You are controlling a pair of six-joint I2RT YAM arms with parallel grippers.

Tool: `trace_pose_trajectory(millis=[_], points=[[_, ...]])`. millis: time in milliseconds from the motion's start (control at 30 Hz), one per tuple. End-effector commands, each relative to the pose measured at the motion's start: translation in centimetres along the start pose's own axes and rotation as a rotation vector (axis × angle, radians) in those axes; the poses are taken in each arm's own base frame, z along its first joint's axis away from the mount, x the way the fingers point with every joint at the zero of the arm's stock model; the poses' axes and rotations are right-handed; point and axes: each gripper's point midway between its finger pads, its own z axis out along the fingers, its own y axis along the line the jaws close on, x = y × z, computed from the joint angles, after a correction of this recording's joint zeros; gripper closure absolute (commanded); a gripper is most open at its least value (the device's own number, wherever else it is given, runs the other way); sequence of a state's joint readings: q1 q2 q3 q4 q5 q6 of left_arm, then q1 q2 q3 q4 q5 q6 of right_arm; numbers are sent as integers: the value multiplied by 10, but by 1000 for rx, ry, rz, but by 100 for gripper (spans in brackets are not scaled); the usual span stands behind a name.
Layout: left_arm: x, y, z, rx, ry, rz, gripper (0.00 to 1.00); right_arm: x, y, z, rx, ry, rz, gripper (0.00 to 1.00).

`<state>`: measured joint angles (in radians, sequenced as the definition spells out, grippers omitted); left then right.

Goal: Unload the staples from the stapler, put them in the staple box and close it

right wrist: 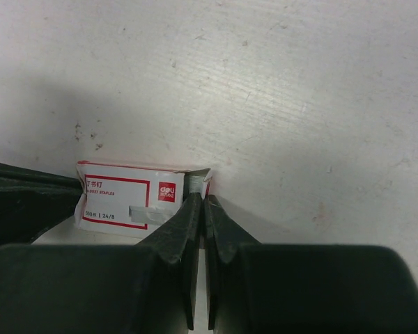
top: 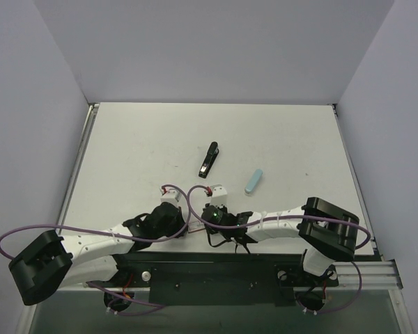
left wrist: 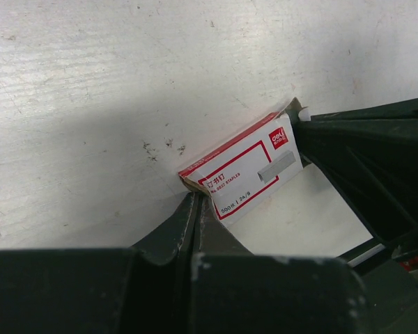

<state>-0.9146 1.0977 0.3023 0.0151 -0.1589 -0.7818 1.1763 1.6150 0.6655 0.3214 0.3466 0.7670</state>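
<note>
Left pincer (left wrist: 195, 200) closed; stapler (top: 209, 159) lies near-to-far, far end rightward.

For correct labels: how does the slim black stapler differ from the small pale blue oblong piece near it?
The slim black stapler is dark and longer; the pale blue oblong piece is light and shorter. The stapler lies farther back on the white table; the blue piece nearer, to its right. Both lie slanted and untouched.
</note>
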Motion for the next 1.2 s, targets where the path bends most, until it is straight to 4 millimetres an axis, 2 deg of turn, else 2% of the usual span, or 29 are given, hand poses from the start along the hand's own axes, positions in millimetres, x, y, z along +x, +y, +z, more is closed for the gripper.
trace_pose_trajectory(millis=[0,100,233,400,700,833,933,967,1033,1167], points=[[26,18,-4,-44,81,31,100,38,2,-6,-8,134,-54,100],[23,16,-4,-38,74,28,100,38,-1,-6,8,132,-50,100],[25,17,-3,-41,78,31,100,30,-5,-12,21,98,-42,100],[25,16,-3,-40,80,34,100,15,-10,-20,46,59,-47,90],[25,15,-2,-38,82,37,100,-3,-16,-36,60,9,-30,78],[24,13,-1,-34,83,40,100,-7,-26,-40,89,-12,-21,74],[25,12,-1,-31,88,44,100,-7,-36,-41,112,-12,2,79],[26,12,-1,-31,90,44,100,-6,-41,-40,124,-8,9,88],[26,11,-1,-28,88,43,100,-4,-45,-38,136,1,15,98],[27,12,-1,-28,89,43,100,3,-48,-34,149,20,17,100]])
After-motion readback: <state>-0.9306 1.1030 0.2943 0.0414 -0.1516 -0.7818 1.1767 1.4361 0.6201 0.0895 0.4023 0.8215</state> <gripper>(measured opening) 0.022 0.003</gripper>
